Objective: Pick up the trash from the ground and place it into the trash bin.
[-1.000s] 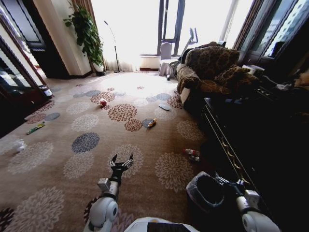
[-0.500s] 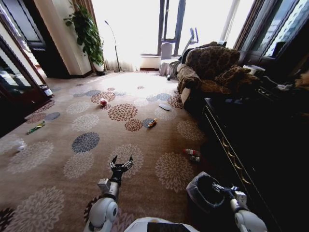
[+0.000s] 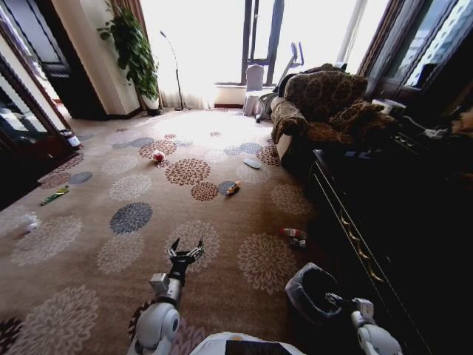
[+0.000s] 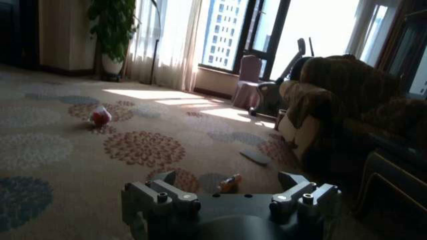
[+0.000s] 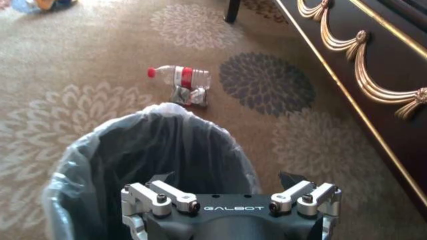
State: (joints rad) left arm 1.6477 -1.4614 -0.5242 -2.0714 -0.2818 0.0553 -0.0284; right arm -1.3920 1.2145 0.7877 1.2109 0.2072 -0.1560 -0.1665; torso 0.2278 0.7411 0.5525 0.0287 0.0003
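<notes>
Green wrapper (image 3: pixel 55 195): laid on carpet (image 3: pixel 89 251) far left, long axis slanted. Pink-white wad (image 3: pixel 157 156): farther off. Left gripper (image 3: pixel 185 248): jaws apart, raised over carpet. Orange-yellow bottle (image 3: pixel 233 188): lying slanted. Trash bin (image 5: pixel 73 165): upright beneath right gripper (image 5: pixel 230 187), jaws apart.

Patterned carpet (image 3: pixel 89 222), floral medallions. Lying on it: pink-white wad (image 3: pixel 157 156) far back, slipper (image 3: pixel 252 163) near sofa (image 3: pixel 318 111), orange bottle (image 3: pixel 233 188) mid-floor, green wrapper (image 3: pixel 54 196) and clear wad (image 3: pixel 29 222) at left, red-capped bottle (image 5: pixel 179 77) touching crumpled foil (image 5: pixel 190 96), just beside bin (image 5: pixel 87 150). Cabinet (image 5: pixel 360 65) along right edge.
</notes>
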